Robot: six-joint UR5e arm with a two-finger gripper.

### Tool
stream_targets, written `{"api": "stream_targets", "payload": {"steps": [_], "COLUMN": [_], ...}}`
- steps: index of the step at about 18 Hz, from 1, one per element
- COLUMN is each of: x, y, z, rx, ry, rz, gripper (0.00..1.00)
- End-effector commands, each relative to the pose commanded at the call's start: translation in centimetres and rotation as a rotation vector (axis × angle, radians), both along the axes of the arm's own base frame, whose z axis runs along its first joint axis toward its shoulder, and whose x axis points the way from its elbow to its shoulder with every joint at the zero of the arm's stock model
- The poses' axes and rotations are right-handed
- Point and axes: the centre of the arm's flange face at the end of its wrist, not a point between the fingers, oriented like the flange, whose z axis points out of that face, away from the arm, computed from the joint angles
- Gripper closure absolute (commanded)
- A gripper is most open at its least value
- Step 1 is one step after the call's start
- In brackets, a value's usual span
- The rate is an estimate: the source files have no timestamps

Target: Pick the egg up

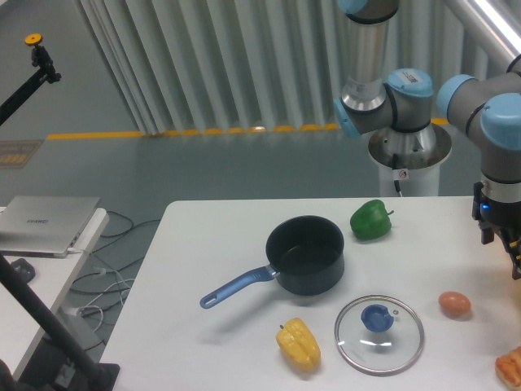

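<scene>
1. The egg lies on the white table, near the right edge. It is just to the right of the glass lid, and it sits alone, not touching anything.

2. My claw hangs at the far right side, above the egg and a bit to its right. It is cut off by the edge of the picture, so I cannot tell how wide it is open. I see nothing in it.

3. What could go wrong: the egg is round and smooth. If I come down a little off to one side, I think a finger could bump it and make it roll away.

4. If I squeeze too hard it might crack. If I squeeze too soft it might slip out when I lift.

5. The glass lid is close by. A wide-open finger could hit its rim and push it.

6. An orange-red food piece sits in the bottom right corner. It looks a bit like the egg in colour, so I must not grab that by mistake. The yellow pepper, green pepper and dark pot are farther off to the left.

7. Writing: the laptop on the side desk has a small word on its lid, but it is too tiny for me to read. I see no other labels.
</scene>
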Motion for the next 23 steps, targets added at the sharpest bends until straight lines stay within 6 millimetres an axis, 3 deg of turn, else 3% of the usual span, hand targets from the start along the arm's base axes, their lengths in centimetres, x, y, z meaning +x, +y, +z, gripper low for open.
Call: {"api": "stream_targets", "payload": {"steps": [23], "x": [1.1], "y": [0.2], "z": [-0.4], "rx": [0.029], "ry": [-0.024], "rz": [0.046], "gripper": [0.0]}}
